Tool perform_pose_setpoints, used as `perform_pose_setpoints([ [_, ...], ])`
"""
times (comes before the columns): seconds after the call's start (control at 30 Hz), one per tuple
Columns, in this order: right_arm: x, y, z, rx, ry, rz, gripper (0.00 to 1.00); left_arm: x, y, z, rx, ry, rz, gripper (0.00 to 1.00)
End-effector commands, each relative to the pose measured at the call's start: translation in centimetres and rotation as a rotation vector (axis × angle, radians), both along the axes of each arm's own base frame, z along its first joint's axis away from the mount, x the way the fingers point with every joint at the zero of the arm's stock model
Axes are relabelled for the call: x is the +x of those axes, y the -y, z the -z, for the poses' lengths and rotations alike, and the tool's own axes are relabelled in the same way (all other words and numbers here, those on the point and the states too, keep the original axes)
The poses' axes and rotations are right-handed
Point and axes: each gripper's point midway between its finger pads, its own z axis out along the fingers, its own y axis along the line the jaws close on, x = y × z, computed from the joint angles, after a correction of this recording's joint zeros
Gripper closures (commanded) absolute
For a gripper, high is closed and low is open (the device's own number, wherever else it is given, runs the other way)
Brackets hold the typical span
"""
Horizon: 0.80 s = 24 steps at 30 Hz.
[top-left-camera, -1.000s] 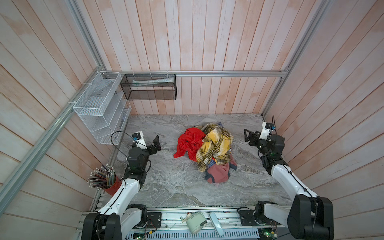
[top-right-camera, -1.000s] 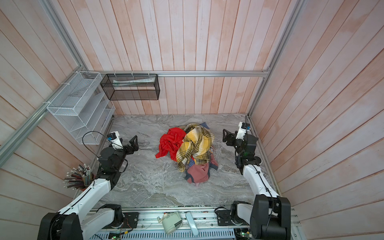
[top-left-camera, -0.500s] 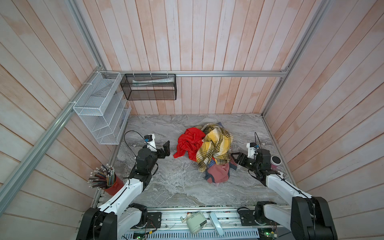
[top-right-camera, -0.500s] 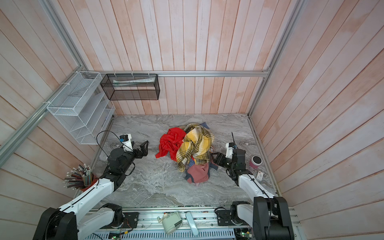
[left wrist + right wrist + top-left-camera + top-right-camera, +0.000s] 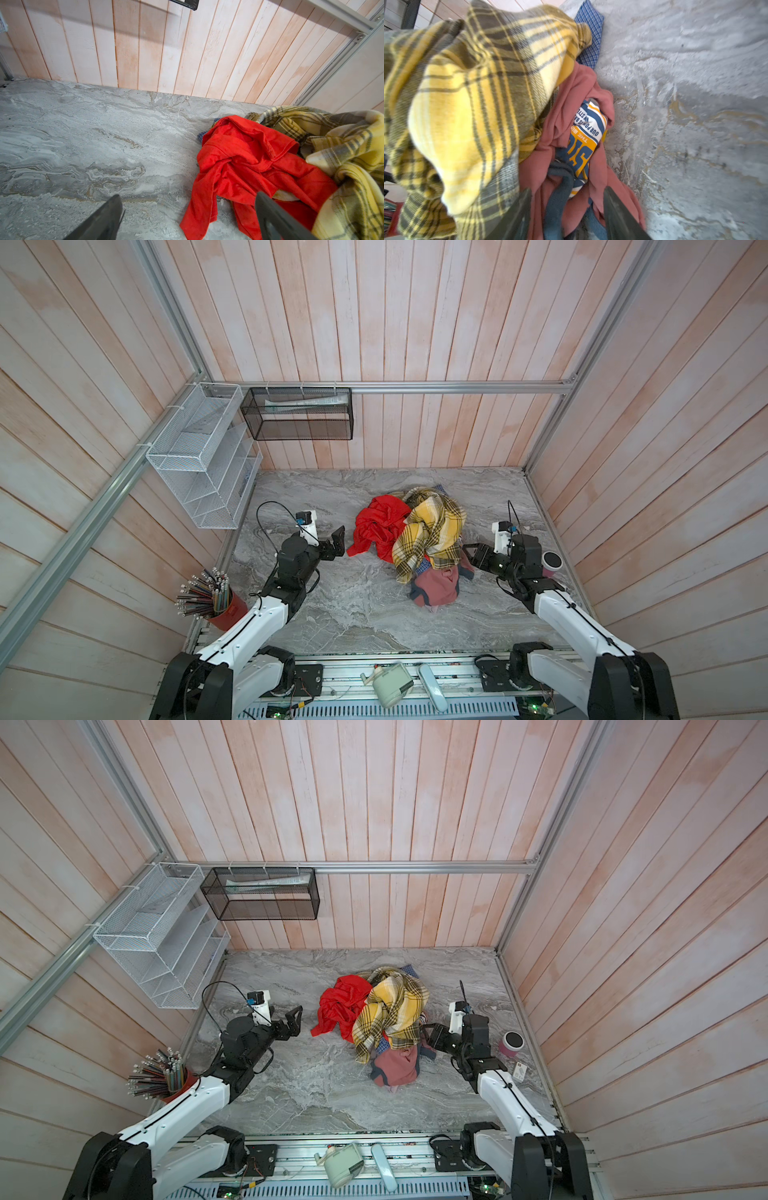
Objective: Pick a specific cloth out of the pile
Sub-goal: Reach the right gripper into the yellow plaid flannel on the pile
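Blue checked cloth point(image 5: 589, 35) lies under the plaid cloth point(image 5: 477, 93) in the pile point(image 5: 419, 539), plainest in the right wrist view, where "THE BE" and "OUR PO" are read on a print point(image 5: 586, 133). At least four cloths are counted. Left tool point(image 5: 337, 542) is spread wide; right tool point(image 5: 566, 193), narrower, straddles pink folds point(image 5: 571, 93), grip undeterminable.

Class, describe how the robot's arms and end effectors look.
The left arm and right arm: white links, black joints. The left end effector and right end effector: black, tapered fingers. Each wrist carries a white camera block and black cable.
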Motion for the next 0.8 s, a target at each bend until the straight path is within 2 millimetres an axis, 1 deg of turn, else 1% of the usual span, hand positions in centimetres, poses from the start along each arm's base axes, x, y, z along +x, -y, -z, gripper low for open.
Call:
perform_pose_setpoints([
  [0.0,-0.6,-1.4,-3.7,-0.189,0.133,-0.037,0.45,0.4,-0.3,-1.0,0.000,0.016,-0.030,0.00],
  [0.03,-1.0,-2.1,-4.8,-0.261,0.184,-0.050,0.44,0.4,-0.2,-1.1,0.000,0.018,-0.026,0.00],
  [0.1,-1.9,-3.3,-5.9,-0.348,0.236,-0.078,0.44,0.6,-0.2,-1.0,0.000,0.004,-0.028,0.00],
  [0.17,-2.9,-4.4,-6.3,-0.400,0.269,-0.126,0.48,0.9,-0.2,-0.9,-0.004,-0.020,-0.034,0.00],
  [0.23,-3.9,-5.6,-6.2,-0.447,0.304,-0.166,0.51,1.1,-0.1,-0.9,-0.010,-0.036,-0.036,0.00],
  [0.3,-4.8,-6.9,-5.5,-0.508,0.325,-0.227,0.54,1.3,0.0,-1.1,-0.014,-0.040,-0.032,0.00],
  [0.33,-5.1,-7.4,-5.0,-0.551,0.322,-0.248,0.55,1.4,0.1,-1.2,-0.014,-0.040,-0.027,0.00],
  [0.43,-6.4,-9.6,-3.4,-0.696,0.331,-0.350,0.60,1.4,0.1,-1.4,-0.015,-0.043,-0.027,0.00],
  [0.5,-7.0,-10.9,-2.4,-0.794,0.351,-0.404,0.60,1.3,0.0,-1.5,-0.014,-0.046,-0.030,0.00],
  [0.63,-7.2,-12.5,-0.3,-0.928,0.342,-0.484,0.60,1.0,-0.3,-1.3,-0.013,-0.052,-0.040,0.00],
  [0.77,-7.0,-13.4,0.7,-0.984,0.338,-0.526,0.59,0.6,-0.6,-1.1,-0.007,-0.061,-0.048,0.00],
])
